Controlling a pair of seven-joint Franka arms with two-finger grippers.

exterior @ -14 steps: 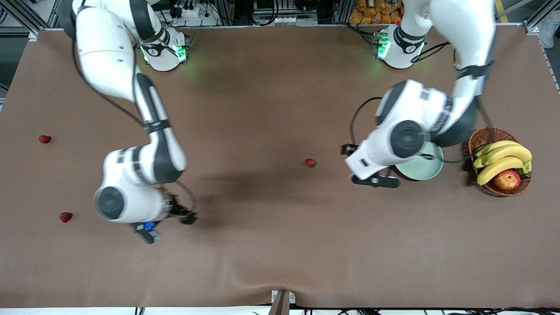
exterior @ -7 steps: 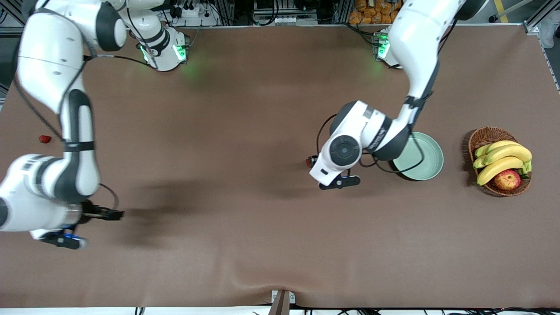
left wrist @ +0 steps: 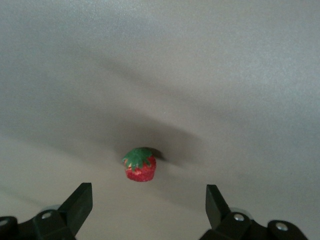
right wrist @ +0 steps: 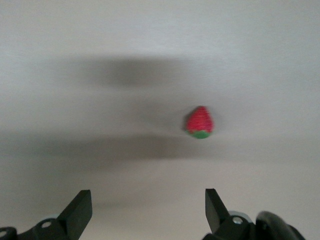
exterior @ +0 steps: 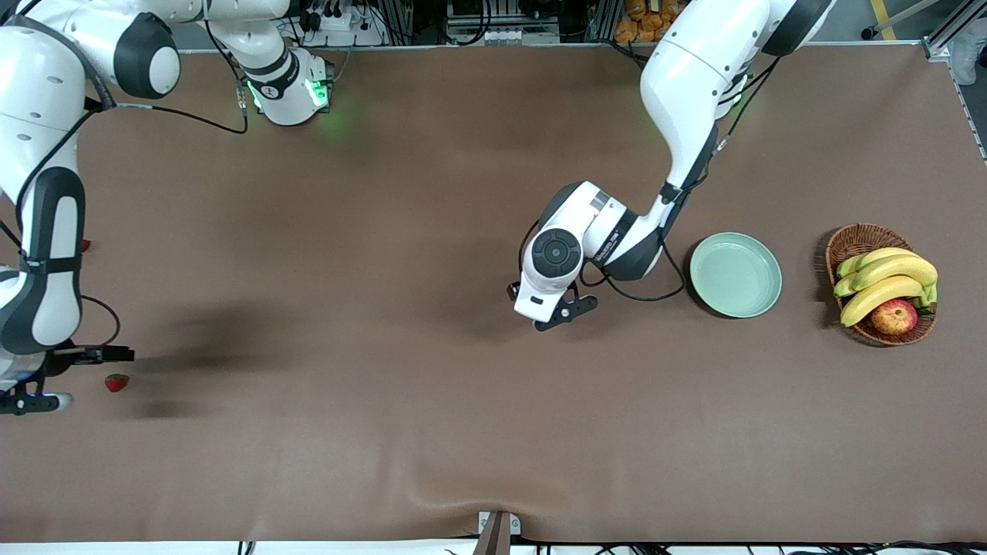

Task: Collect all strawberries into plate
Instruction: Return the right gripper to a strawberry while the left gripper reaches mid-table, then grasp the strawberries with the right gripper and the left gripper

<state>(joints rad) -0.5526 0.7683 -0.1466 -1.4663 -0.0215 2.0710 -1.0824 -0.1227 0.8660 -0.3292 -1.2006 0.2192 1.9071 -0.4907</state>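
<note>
Over the middle of the table, my left gripper (exterior: 513, 292) hangs open, its hand covering a strawberry in the front view. The left wrist view shows that red, green-capped strawberry (left wrist: 140, 165) on the cloth just ahead of my open left gripper (left wrist: 148, 202). At the right arm's end, my right gripper (exterior: 116, 355) is open beside a second strawberry (exterior: 116, 382). The right wrist view shows a strawberry (right wrist: 200, 121) ahead of my right gripper (right wrist: 148, 205), a bit to one side. A third strawberry (exterior: 85, 245) peeks from under the right arm. The mint-green plate (exterior: 735, 274) holds nothing.
A brown wicker basket (exterior: 848, 240) with bananas (exterior: 887, 277) and a red-yellow apple (exterior: 894, 316) stands at the left arm's end, beside the plate. Brown cloth (exterior: 385, 385) covers the table, with a wrinkle at its nearest edge.
My left gripper moved from the plate's edge to over the middle strawberry, uncovering the plate. My right arm swept to its end of the table, stopping by the nearer strawberry.
</note>
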